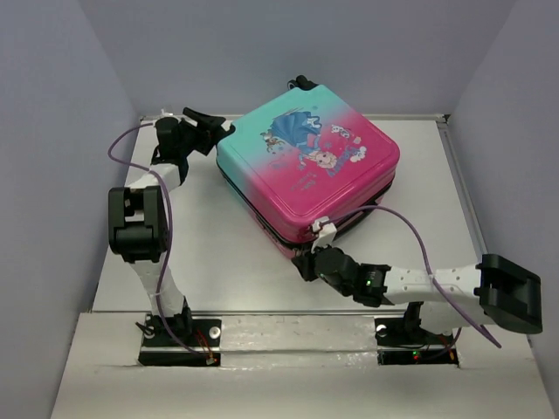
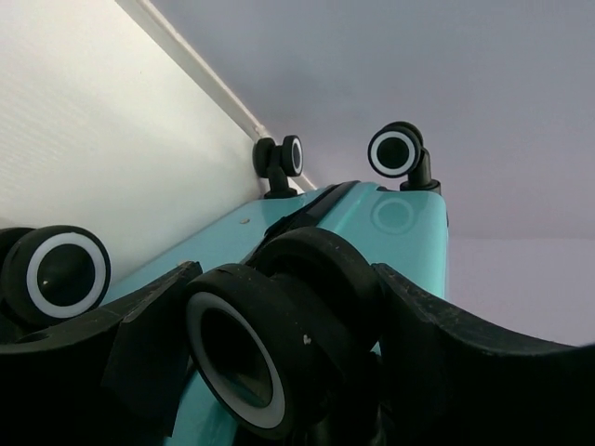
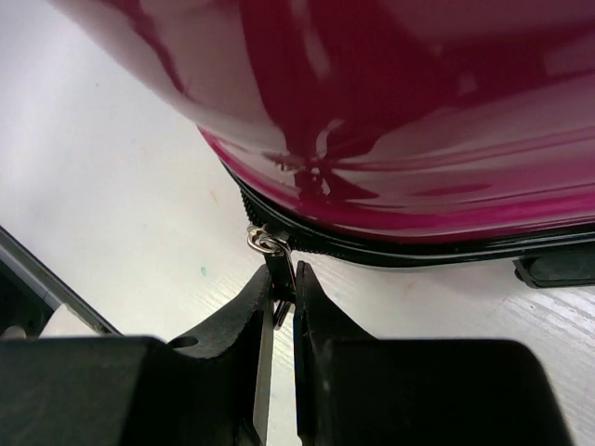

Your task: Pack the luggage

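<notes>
**Two grippers at the closed luggage**

I see the luggage (image 1: pixel 310 166) lying flat and shut on the white table (image 1: pixel 218 253), set cornerwise toward the back, its teal end to the left and its pink end nearest the arms. Plain grey-lilac walls (image 1: pixel 288 52) box the table in on three sides, and a pale strip runs where table meets wall. My left gripper (image 1: pixel 212 131) is at the teal end, its jaws spread on either side of a black wheel (image 2: pixel 251 362). My right gripper (image 1: pixel 306 262) is low at the pink end, pinched closed on the zip pull (image 3: pixel 265 242).
</notes>
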Tool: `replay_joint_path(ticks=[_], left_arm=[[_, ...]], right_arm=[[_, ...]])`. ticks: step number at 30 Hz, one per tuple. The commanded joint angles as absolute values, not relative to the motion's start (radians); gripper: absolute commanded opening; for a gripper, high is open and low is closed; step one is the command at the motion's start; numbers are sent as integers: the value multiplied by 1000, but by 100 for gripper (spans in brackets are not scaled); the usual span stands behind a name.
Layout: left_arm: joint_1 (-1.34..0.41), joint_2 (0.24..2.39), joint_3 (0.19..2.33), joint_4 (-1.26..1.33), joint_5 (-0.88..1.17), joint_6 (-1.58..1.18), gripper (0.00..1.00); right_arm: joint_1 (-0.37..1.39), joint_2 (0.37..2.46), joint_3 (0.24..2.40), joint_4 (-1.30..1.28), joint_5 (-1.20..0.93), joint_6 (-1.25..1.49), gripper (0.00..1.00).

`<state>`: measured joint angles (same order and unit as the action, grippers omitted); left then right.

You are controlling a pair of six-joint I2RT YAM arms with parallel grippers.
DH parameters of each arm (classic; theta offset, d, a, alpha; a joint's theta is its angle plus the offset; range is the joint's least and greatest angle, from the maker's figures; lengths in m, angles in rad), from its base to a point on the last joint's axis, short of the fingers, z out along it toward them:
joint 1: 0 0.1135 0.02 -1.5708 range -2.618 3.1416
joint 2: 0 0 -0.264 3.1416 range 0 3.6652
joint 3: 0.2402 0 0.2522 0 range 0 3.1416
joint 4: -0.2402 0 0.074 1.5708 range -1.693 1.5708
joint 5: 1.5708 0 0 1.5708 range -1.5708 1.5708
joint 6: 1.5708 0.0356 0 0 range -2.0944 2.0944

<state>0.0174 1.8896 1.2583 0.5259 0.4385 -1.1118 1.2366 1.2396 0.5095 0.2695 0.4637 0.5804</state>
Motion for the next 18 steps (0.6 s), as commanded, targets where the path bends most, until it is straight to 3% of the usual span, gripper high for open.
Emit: replay_joint_path(ticks=[1,11,15,18], left_arm=[[24,1758,1223,687,451,-1137,6],[43,1205,601,742,258,-1042,6],[5,897,471,635,213,-991,6],[-145,761,443,516,144,-946,6]], right_arm=[[1195,1174,518,330,359,583,7],[860,1078,647,174,164,451,7],[758,1034,722,52,100,403,7],[767,1061,721,14,37,429,7]])
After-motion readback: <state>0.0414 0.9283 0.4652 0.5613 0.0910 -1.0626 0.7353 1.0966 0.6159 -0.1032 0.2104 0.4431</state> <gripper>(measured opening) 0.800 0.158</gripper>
